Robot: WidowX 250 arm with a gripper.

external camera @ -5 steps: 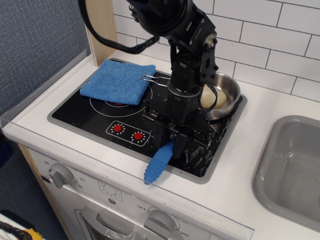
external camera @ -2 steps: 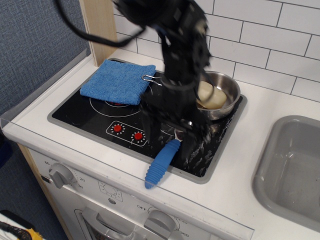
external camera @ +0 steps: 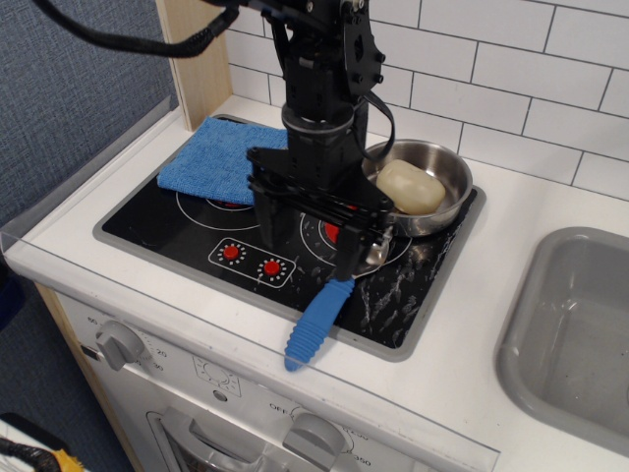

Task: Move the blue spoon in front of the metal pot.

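1. The blue spoon [external camera: 319, 320] lies at the front edge of the tabletop [external camera: 550, 211], its ribbed handle pointing toward the near edge and sticking out past the stove plate's [external camera: 147, 221] front rim, its metal bowl end up toward the pot and partly hidden behind the claw.
2. The metal pot [external camera: 442, 192] sits toward the back of the tabletop on the stove plate's far right corner, with a pale rounded lump [external camera: 411, 187] inside. The spoon is already on the near side of it, so the placing looks close to done.
3. To finish well, I would lift the claw straight up and clear of the spoon without brushing its bowl end, since a nudge could roll or swing the handle off the front edge. If a correction is wanted, sliding the spoon back a little onto the stove plate would leave it steadier.
4. The claw [external camera: 314, 231] hangs pointing down above the spoon's bowl end, its two fingers [external camera: 267, 221] spread wide with nothing between them; it appears to be apart from the spoon.
5. The arm comes down from the back left, nearly upright, standing between the pot and the blue cloth [external camera: 221, 157] at the back left of the stove plate.
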